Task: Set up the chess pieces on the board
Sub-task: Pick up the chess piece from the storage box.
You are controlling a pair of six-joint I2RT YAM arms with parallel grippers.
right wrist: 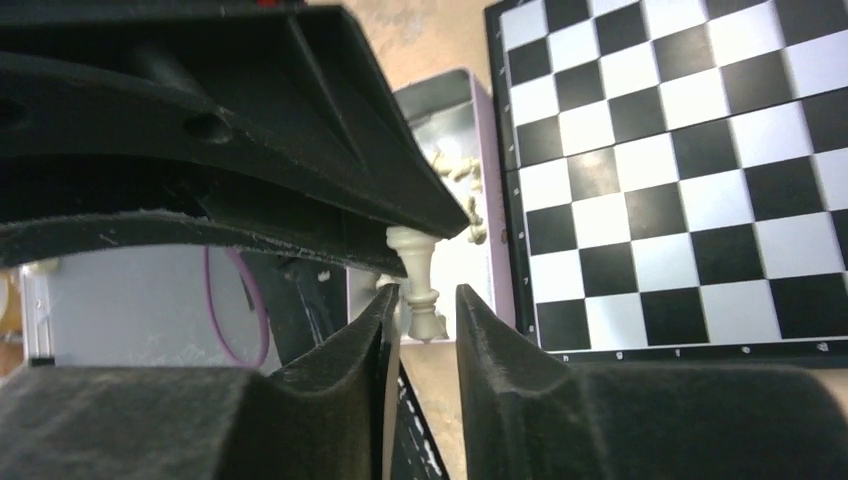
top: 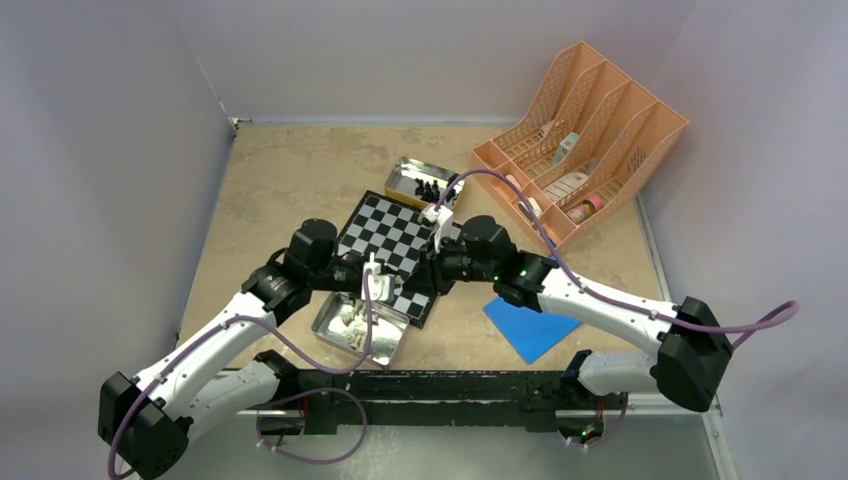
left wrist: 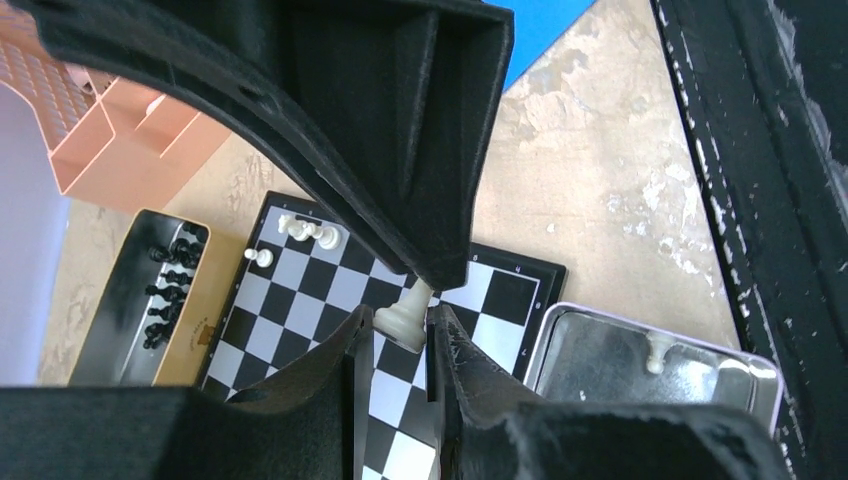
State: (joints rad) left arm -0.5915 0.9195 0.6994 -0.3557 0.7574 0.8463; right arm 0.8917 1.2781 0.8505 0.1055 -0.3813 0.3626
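Note:
Both grippers meet over the near corner of the checkered board [top: 392, 232]. A cream-white chess piece [left wrist: 405, 318] lies between them. My left gripper [left wrist: 402, 335] is shut on its round base. My right gripper [right wrist: 422, 320] stands open around the piece's head end [right wrist: 424, 300], with a clear gap on one side. A few white pieces [left wrist: 300, 230] stand along the board's far edge in the left wrist view. More white pieces lie in the near tin [top: 360, 328]. Black pieces [top: 428, 188] sit in the far tin.
An orange file rack [top: 580, 140] with small items stands at the back right. A blue flat square [top: 530, 325] lies right of the board, under the right arm. The far tin [top: 405, 172] touches the board's far corner.

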